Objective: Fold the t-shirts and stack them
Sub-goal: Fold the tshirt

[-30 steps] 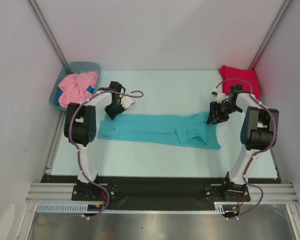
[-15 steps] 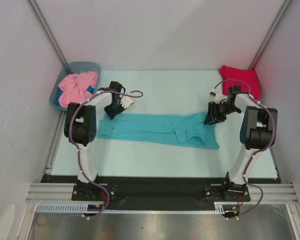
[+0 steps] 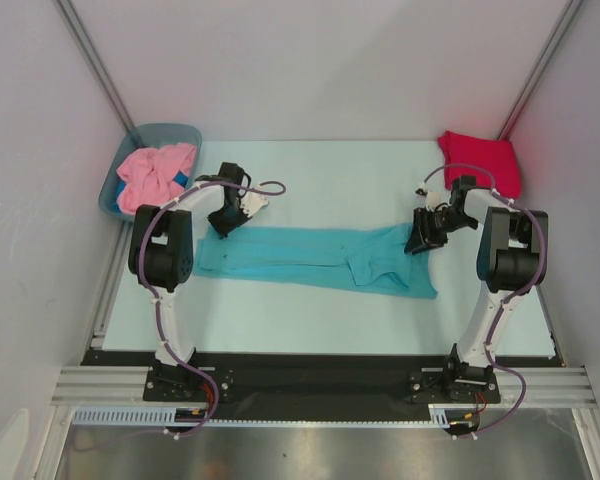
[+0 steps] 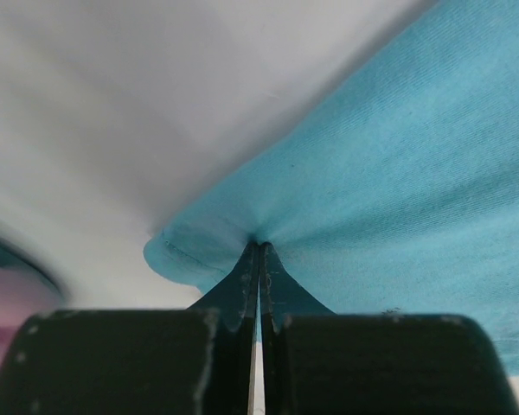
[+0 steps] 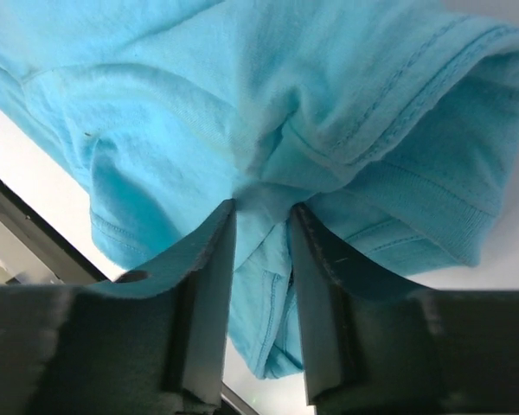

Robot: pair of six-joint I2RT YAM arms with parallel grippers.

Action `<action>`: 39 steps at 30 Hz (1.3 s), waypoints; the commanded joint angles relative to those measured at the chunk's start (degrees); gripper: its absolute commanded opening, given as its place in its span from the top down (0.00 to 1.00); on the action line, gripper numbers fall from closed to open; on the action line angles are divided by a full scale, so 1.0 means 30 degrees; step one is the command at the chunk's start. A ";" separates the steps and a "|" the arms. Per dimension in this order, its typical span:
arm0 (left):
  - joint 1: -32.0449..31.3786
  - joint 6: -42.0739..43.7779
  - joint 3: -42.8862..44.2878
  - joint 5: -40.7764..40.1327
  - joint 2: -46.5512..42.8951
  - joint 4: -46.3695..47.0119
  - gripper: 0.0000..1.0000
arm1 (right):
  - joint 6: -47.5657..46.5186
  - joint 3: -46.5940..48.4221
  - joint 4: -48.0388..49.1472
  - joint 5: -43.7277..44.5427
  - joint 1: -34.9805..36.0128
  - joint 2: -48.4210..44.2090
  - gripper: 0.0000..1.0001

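The turquoise t-shirt [image 3: 315, 257] lies stretched in a long folded band across the table. My left gripper [image 3: 220, 229] is shut on its far left corner [image 4: 242, 229], the cloth pinched between the fingertips. My right gripper [image 3: 417, 243] is closing on a thick bunch of cloth at the shirt's right end [image 5: 259, 203], near a sleeve hem. The crimson red t-shirt [image 3: 480, 160] lies folded at the far right corner. The pink t-shirt [image 3: 155, 175] sits crumpled in the tub.
The grey-blue plastic tub [image 3: 120, 170] stands at the far left corner against the wall. White enclosure walls close in the table on three sides. The black front rail [image 3: 310, 375] runs along the near edge by the arm bases.
My right gripper has moved a little to the left with the shirt's right end, which has shifted with it. The left gripper has held still.
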 commanded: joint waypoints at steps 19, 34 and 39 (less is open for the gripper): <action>-0.0046 0.0170 0.0257 -0.1297 0.1128 0.0492 0.99 | 0.0080 0.0754 0.0191 0.0362 -0.0591 -0.0965 1.00; -0.0104 0.0316 0.0872 -0.1326 0.1421 0.0404 1.00 | -0.0360 0.1633 -0.0367 0.0977 -0.1443 -0.0878 1.00; -0.0133 0.0229 0.1019 -0.1297 0.1597 0.0345 1.00 | -0.0302 0.1663 -0.0250 0.1182 -0.1589 -0.0819 1.00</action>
